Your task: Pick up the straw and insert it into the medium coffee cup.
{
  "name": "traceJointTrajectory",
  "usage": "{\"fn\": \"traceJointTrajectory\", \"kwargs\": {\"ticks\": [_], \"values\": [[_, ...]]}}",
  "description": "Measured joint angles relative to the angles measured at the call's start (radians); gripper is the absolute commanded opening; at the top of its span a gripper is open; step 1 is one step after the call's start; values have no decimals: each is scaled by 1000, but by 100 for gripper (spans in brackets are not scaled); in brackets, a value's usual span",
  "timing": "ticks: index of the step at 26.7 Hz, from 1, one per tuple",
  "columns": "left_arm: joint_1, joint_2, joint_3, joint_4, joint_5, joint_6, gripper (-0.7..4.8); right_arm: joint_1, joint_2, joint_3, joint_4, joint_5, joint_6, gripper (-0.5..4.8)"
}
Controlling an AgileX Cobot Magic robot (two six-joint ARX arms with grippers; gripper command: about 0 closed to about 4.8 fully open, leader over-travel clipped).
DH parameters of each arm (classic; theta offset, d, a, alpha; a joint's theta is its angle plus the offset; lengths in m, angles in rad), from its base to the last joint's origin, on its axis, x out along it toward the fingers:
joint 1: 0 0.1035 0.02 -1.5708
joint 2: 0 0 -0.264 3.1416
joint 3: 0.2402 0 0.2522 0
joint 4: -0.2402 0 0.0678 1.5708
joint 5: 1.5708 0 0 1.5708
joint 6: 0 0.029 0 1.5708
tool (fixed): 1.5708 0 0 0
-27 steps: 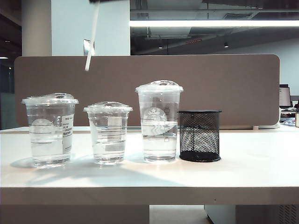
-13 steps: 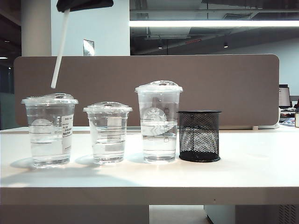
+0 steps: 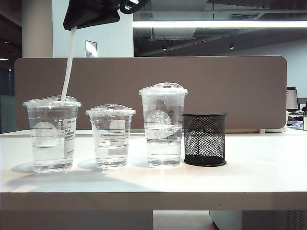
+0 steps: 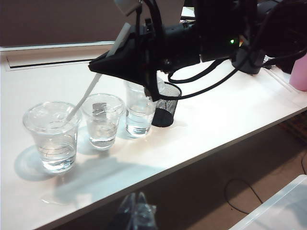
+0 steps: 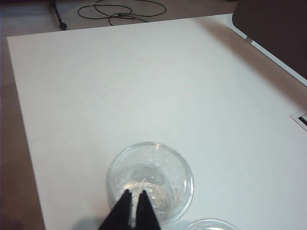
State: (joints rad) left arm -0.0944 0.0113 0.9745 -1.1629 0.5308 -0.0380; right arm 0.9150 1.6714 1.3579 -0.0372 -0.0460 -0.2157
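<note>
White tabletop [image 3: 249, 177] bearing, in the exterior view from left to right, the wide clear plastic medium coffee cup [image 3: 52, 134] with domed lid and white printed sticker label, a shorter clear lidded cup [image 3: 111, 136], a taller slim clear cup [image 3: 163, 125] with a round white logo, and a black wire-mesh pen holder [image 3: 205, 139] touching or just beside the tall cup; all three cups part-filled with clear liquid; a brown partition panel [image 3: 240, 91] stands behind the row. Right gripper [image 3: 72, 28], black, reaching across to the left side directly above the medium coffee cup, its jaws closed on the upper end of the long thin white straw [image 3: 68, 64]; the straw hangs slightly tilted, its lower end meeting the domed lid; how far it enters the lid cannot be told. Right wrist view: closed fingertips [image 5: 132, 203] over the round lid of the medium coffee cup [image 5: 149, 179]. Left wrist view: the same straw [image 4: 91, 91] slanting down to the medium coffee cup [image 4: 52, 136]; the left gripper's fingertips show blurred at the bottom edge.
</note>
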Motion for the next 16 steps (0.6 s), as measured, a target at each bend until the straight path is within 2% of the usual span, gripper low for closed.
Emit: {"fn": "traceJointTrajectory", "kwargs": {"ticks": [2,4,5,7,8,9,11,15,16], "values": [[0,0,0,0,0,0,-2,-2,13,0,11,0,0,84],[0,0,0,0,0,0,-2,-6,32,0,22,-3,-1,190],[0,0,0,0,0,0,-2,-7,45,0,25,-8,0,227],[0,0,0,0,1,0,-2,-8,63,-1,32,-17,2,284],[0,0,0,0,1,0,-2,-8,71,-1,35,-19,3,331],[0,0,0,0,1,0,-2,-8,77,-2,47,-19,2,351],[0,0,0,0,1,0,-2,-7,76,-1,69,-17,3,368],[0,0,0,0,1,0,-2,-7,35,-2,71,14,3,360],[0,0,0,0,1,0,-2,-7,11,-2,69,20,3,248]]}}
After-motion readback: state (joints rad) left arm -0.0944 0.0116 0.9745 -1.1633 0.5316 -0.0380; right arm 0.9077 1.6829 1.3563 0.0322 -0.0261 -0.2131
